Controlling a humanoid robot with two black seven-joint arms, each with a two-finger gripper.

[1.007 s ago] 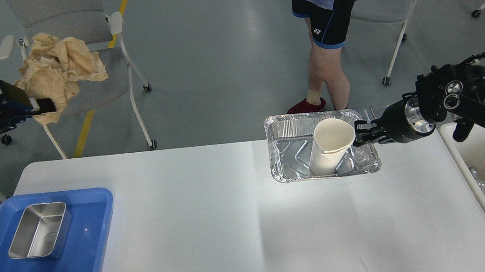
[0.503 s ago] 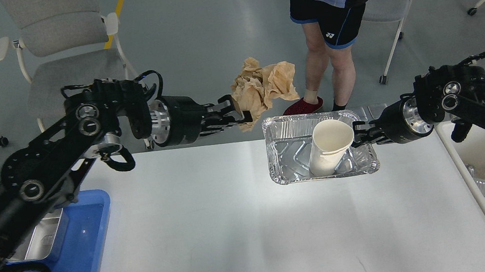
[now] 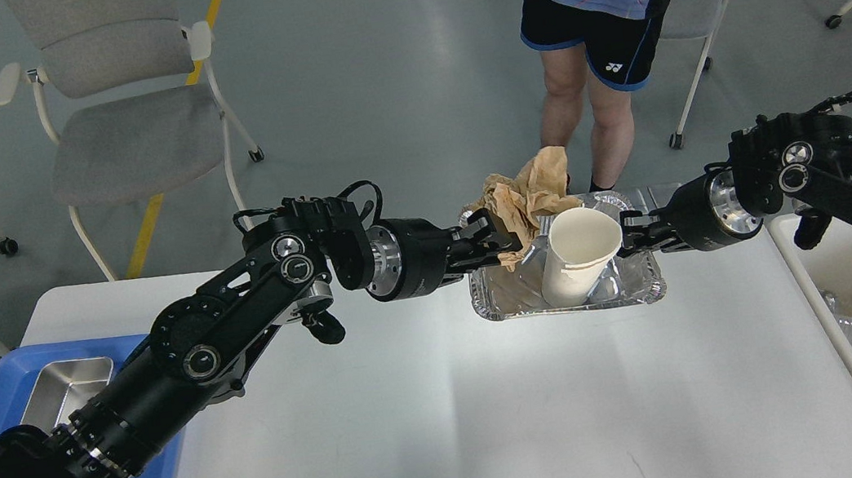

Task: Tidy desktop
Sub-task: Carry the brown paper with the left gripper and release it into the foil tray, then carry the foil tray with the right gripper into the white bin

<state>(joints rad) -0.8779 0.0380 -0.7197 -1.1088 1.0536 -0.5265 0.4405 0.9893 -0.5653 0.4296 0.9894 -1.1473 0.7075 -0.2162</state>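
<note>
Desktop is lying wide and white below my head camera, filling the lower middle of the view. Near its far edge a foil tray is held up in the air, and a white paper cup is standing tilted inside it. My left gripper is reaching in from the left over the tray's left rim, and its fingers are clamped on a crumpled brown paper wad, which is hanging over the tray's far left part and touching the cup's rim. My right gripper is coming in from the right and sitting against the cup's right side; I cannot tell whether its fingers are together or apart, since they are showing small and dark. At the desktop's left end a blue tray is holding a steel box, partly hidden by my left arm. Beyond the far edge a person is standing, and a grey chair is standing to the left.
</note>
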